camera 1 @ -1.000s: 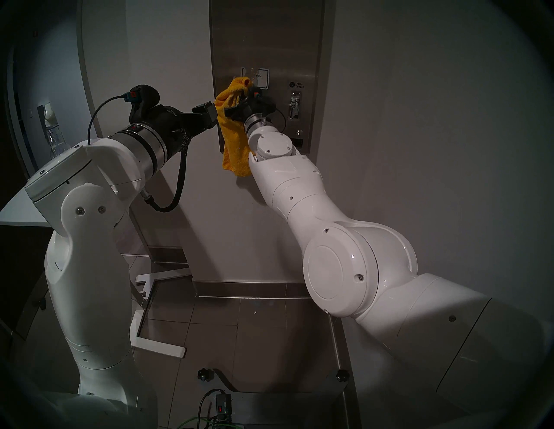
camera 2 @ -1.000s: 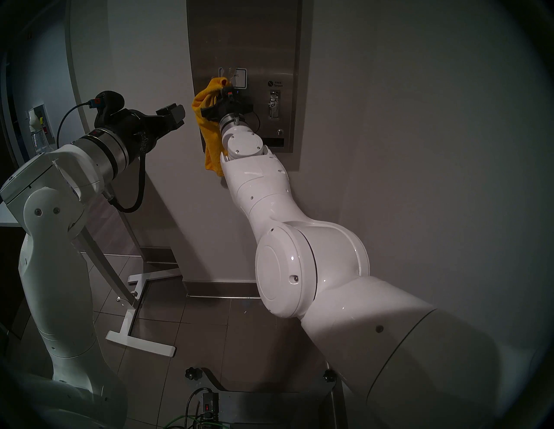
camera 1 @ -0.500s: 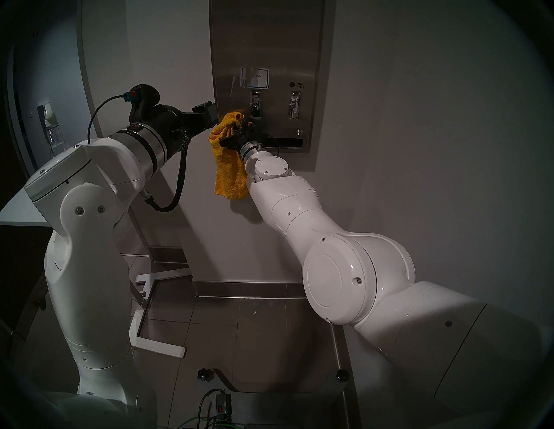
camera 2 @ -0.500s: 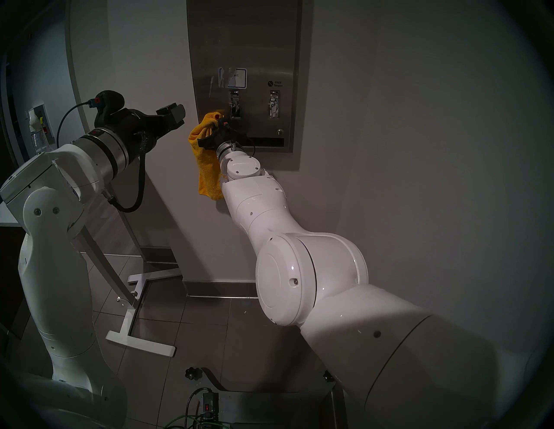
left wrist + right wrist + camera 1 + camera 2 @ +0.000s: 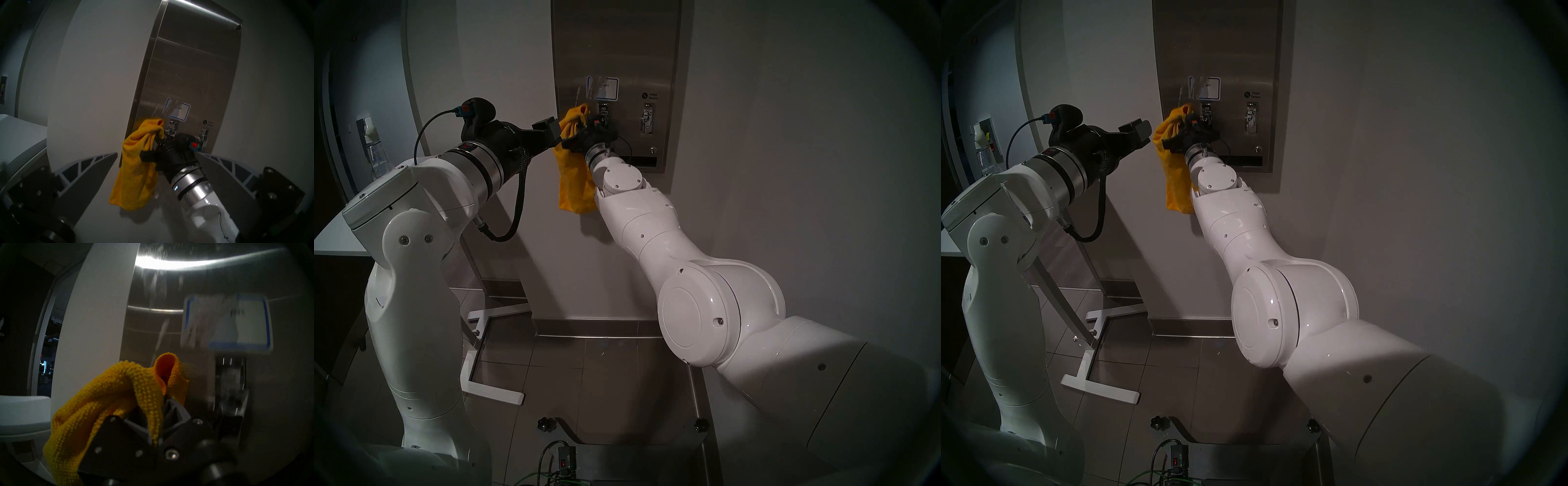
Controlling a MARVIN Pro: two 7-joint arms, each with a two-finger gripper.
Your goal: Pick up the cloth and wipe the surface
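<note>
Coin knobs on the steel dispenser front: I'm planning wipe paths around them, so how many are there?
2. The left coin knob sits under the white-blue label, beside the cloth; the right coin knob sits under the "FREE Tampon" marking.

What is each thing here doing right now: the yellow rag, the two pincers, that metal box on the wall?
cloth: bunched, clamped in the right pincer, its tail hanging loose.
right pincer: shut on the cloth, up against the dispenser front.
left pincer: open, empty, apart from the wall.
dispenser front: upright on the wall, streaked.
label: partly torn.
</note>
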